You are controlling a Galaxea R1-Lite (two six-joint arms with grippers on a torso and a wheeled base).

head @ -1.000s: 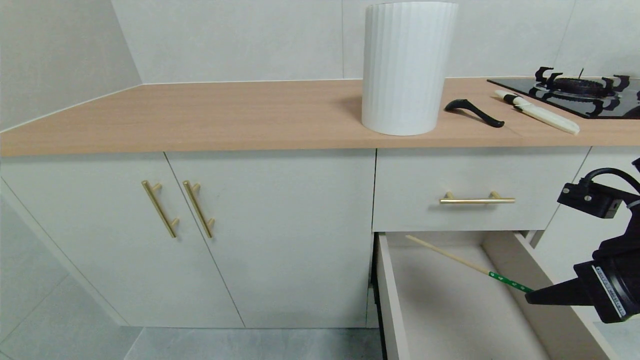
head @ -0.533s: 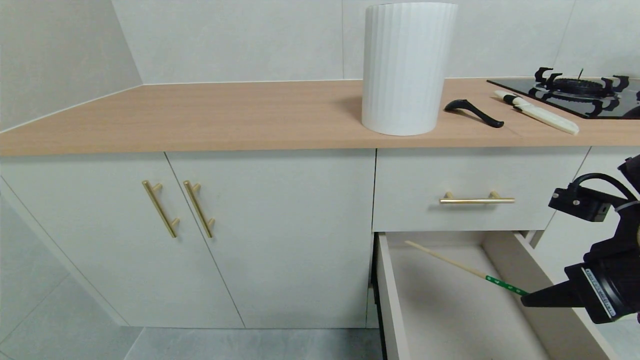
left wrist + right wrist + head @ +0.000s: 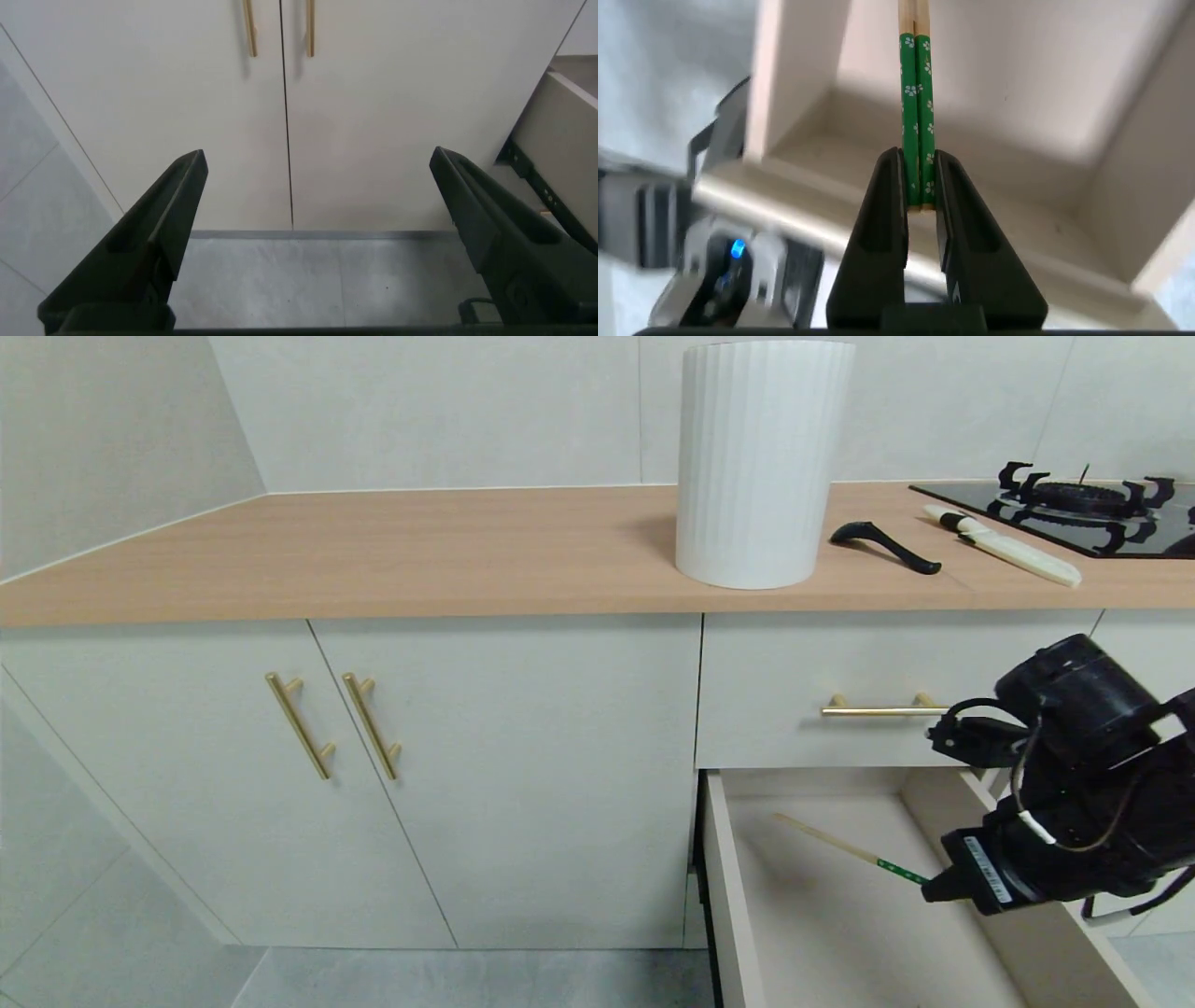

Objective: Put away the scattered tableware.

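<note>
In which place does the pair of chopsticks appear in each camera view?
Head view: chopsticks low right, pointing into the open drawer, held by the right end effector.
Right wrist view: in the middle, green ends gripped, drawer behind.
Left wrist view: cabinet doors, the drawer's side beside them.
Shared landmark: the open drawer.

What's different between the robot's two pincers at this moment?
The left pincer is open wide and empty; the right pincer is shut on a pair of chopsticks. The left pincer faces the closed cabinet doors, while the right pincer points its chopsticks into the open drawer. Both have dark, tapering fingers.
</note>
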